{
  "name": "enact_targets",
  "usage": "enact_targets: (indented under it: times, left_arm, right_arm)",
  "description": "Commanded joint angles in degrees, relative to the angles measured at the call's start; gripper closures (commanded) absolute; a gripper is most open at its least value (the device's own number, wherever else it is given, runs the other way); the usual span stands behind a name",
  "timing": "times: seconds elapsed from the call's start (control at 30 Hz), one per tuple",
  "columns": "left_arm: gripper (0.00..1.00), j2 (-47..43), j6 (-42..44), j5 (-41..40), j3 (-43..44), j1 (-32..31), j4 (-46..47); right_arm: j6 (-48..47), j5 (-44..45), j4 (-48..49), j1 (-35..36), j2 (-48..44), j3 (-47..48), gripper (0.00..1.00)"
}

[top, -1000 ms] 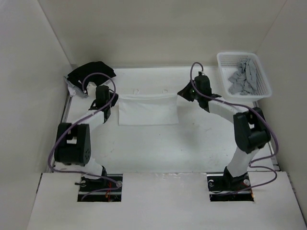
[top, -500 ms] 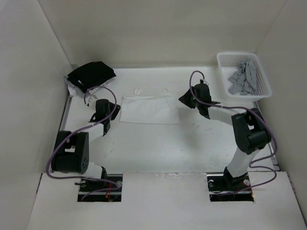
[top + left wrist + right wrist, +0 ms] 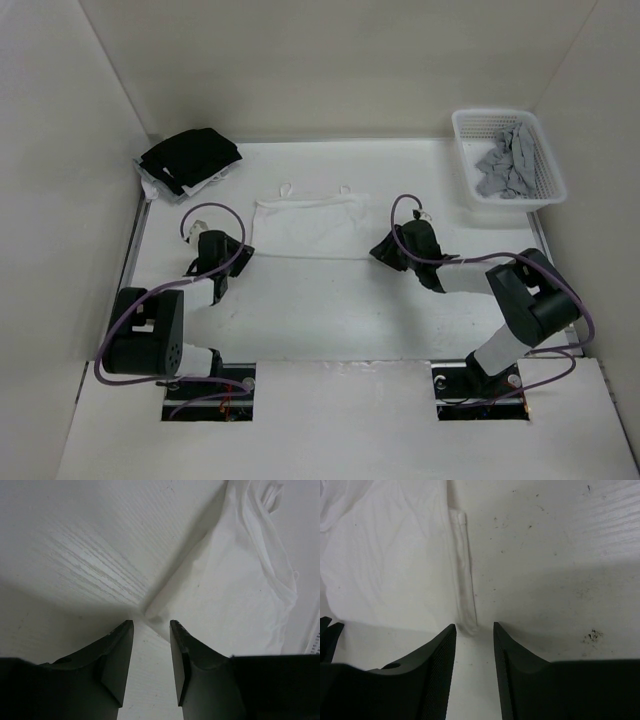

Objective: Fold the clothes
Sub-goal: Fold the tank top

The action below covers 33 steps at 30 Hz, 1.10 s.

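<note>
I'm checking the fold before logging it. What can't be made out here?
- Top view: how many layers the camisole has; white on white, too small.
- Left pincer view: the camisole's far side, cut off by the frame.
- Right pincer view: straps outside the frame.

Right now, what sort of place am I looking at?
Probably a robotics test booth for laundry folding: left arm and right arm bolted to a white-walled table, a white camisole spread flat, a basket holding a grey garment.

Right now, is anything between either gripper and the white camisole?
Nothing visible. The left gripper and right gripper are open, each with a near corner of the camisole just ahead of its fingertips.
</note>
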Motion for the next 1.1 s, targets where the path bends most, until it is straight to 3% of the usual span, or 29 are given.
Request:
enact_targets:
  times: [0.0,0.13,0.5,0.67,0.8,0.9,1.07]
  left_arm:
    - [0.68,2.56,1.27,1.46,0.72,0.18,0.67]
    - [0.77,3.79,0.57,1.19,1.07,0.54,0.84]
    - [0.89,6.52,-0.66,0.4,1.51,0.45,2.77]
    - [0.95,4.24,-0.66,0.92,0.99,0.54,3.13]
    - [0.97,-4.09,-0.66,2.33,0.72,-0.25,0.41]
    - [0.97,-14.71,-0.49,4.0,1.59,-1.74,-6.6]
    - [0.97,-36.59,3.9,2.87,7.03,-6.22,-27.5]
  right_arm:
    - [1.17,0.74,5.0,0.26,-0.39,-0.49,0.59]
    - [2.41,-0.13,5.27,0.26,0.76,-0.23,0.62]
    - [3.55,-4.35,4.21,0.26,3.31,1.35,0.75]
    - [4.78,-4.8,6.4,-0.26,3.84,1.18,0.93]
    - [4.43,-2.96,6.24,0.09,-1.85,-1.1,0.96]
    - [3.9,-1.99,3.0,0.7,-10.63,-4.17,0.96]
    - [0.83,3.89,-14.99,5.97,-35.05,-6.91,0.96]
